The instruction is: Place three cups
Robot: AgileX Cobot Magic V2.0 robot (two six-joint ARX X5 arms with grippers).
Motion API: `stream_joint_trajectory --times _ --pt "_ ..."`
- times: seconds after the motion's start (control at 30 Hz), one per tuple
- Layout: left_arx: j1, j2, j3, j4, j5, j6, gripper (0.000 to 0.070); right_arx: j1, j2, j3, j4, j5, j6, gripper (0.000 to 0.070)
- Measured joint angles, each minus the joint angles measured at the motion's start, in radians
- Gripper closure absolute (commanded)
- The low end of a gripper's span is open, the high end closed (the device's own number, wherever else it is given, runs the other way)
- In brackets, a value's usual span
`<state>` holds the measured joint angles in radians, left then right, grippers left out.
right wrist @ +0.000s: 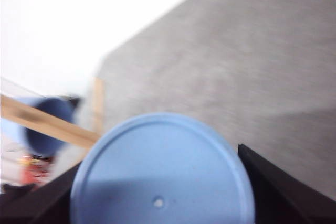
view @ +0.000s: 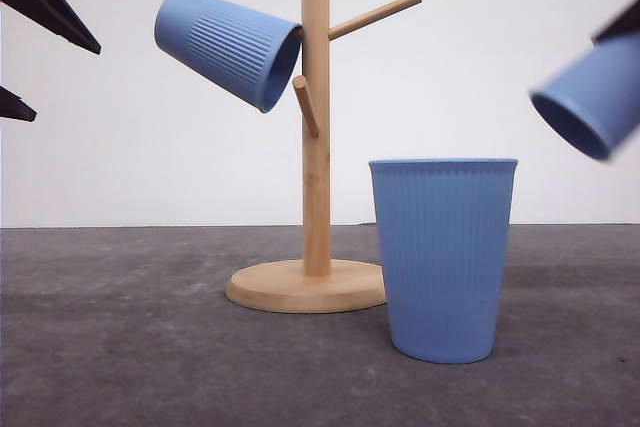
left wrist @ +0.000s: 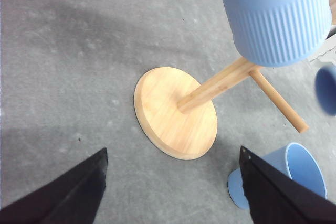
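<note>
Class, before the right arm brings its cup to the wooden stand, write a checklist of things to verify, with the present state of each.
1. Right tool holds its cup: ok, base sits between the fingers.
2. Carried cup's mouth faces the stand: ok.
3. Upper right peg free: ok.
4. Hung cup seated on its peg: ok.
5. Standing cup clear of the path: ok.
6. Left tool open, away from stand: ok.

Bright, even light leaves soft shadows on the grey table (view: 120,347), while the right wrist view is smeared and the held cup (view: 595,97) blurs.
</note>
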<state>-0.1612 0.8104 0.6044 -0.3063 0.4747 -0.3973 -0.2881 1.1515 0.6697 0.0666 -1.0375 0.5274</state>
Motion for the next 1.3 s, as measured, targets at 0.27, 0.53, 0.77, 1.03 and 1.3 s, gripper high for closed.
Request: stream_joint_trajectory --times 0.27,0.53,0.77,1.03,1.3 --pt "0.0 0.0 0.0 0.001 0.0 0.0 0.0235 0.134 0.0 0.008 0.364 0.027 0.387 0.0351" --pt "0.0 0.0 0.0 0.004 0.0 0.0 0.0235 0.267 0.068 0.072 0.365 0.1 0.434 0.0351" --pt "0.0 0.0 0.0 0.004 0.0 0.0 0.0235 0.348 0.137 0.123 0.372 0.127 0.43 0.035" --pt "0.0 0.0 0.0 0.004 0.0 0.0 0.0235 0.437 0.221 0.124 0.4 0.151 0.42 0.0347" --pt "0.0 0.0 0.0 0.004 0.0 0.0 0.0235 0.489 0.259 0.129 0.423 0.175 0.419 0.025"
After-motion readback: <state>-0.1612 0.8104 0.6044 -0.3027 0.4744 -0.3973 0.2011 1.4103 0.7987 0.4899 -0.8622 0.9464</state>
